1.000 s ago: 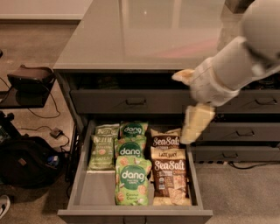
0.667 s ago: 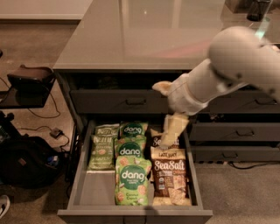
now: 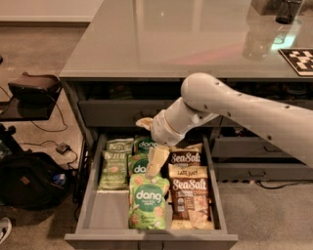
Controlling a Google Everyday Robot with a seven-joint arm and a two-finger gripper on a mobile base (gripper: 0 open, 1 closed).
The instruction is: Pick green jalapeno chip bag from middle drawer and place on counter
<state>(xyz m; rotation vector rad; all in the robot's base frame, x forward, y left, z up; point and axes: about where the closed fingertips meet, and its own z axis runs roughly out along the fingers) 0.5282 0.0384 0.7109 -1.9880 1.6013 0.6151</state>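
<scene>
The middle drawer (image 3: 92, 195) is pulled open below the glossy grey counter (image 3: 161, 44). The green jalapeno chip bag (image 3: 113, 170) lies in the drawer's left column, with a similar olive bag (image 3: 120, 145) behind it. My gripper (image 3: 149, 142) hangs over the middle column, just right of the jalapeno bag and above the bright green dang bags (image 3: 148, 200). Its two pale fingers (image 3: 156, 162) stand spread apart and hold nothing. Brown Sea Salt bags (image 3: 188, 195) fill the right column.
Closed drawer fronts (image 3: 254, 171) are to the right of the open drawer. A black backpack (image 3: 29, 180), a dark stool (image 3: 34, 88) and cables are on the floor at left. A dark cup (image 3: 288, 10) and a fiducial tag (image 3: 298, 58) sit on the counter's far right.
My arm has swung left and lower, carrying the gripper from above the Sea Salt bags to above the dang bags in the middle column. The bags have not moved.
</scene>
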